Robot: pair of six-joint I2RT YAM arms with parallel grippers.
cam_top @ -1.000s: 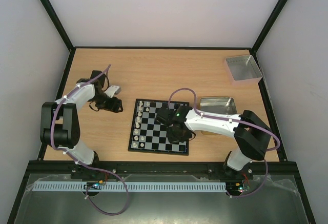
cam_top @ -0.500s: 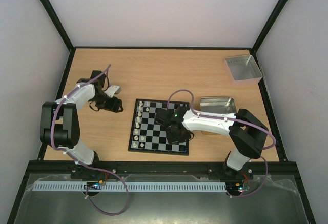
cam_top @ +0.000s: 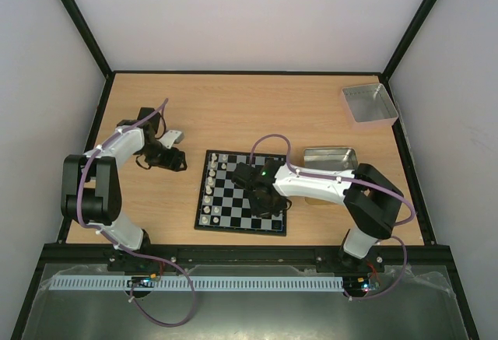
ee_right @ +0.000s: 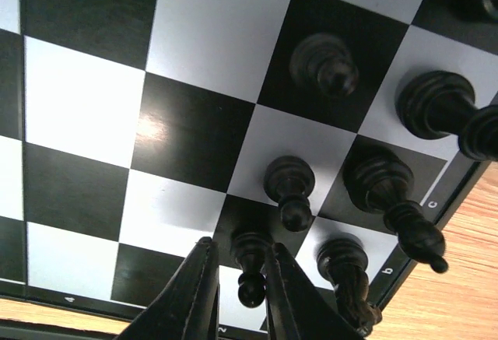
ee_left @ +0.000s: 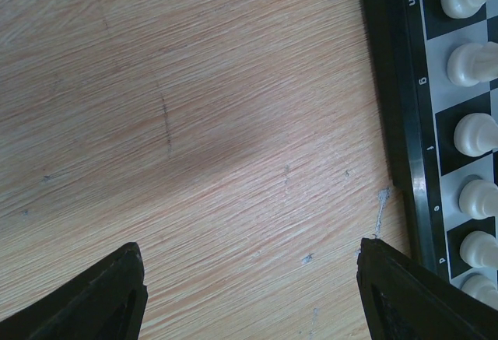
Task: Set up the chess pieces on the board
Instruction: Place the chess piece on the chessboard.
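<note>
The board [cam_top: 233, 202] lies mid-table. White chess pieces [cam_top: 208, 192] stand in two files along its left side; several show in the left wrist view [ee_left: 475, 134] beside the board's black border [ee_left: 405, 122]. My left gripper [cam_top: 177, 159] is open and empty [ee_left: 253, 278] over bare wood just left of the board. My right gripper [cam_top: 267, 200] is low over the board's right side, its fingers opening around a black pawn [ee_right: 250, 266] whose base rests on a dark square near the board's edge [ee_right: 187, 145]. Other black pieces [ee_right: 393, 192] stand close beside it.
A tan-rimmed grey tin [cam_top: 369, 104] sits at the far right corner. A silvery tray [cam_top: 330, 159] lies right of the board, partly under my right arm. Black pawns [ee_right: 289, 188] and a knight [ee_right: 346, 274] crowd the right gripper's fingers.
My right arm has shifted a little to the left over the board's right side, its elbow swinging left too. The left arm has not moved.
</note>
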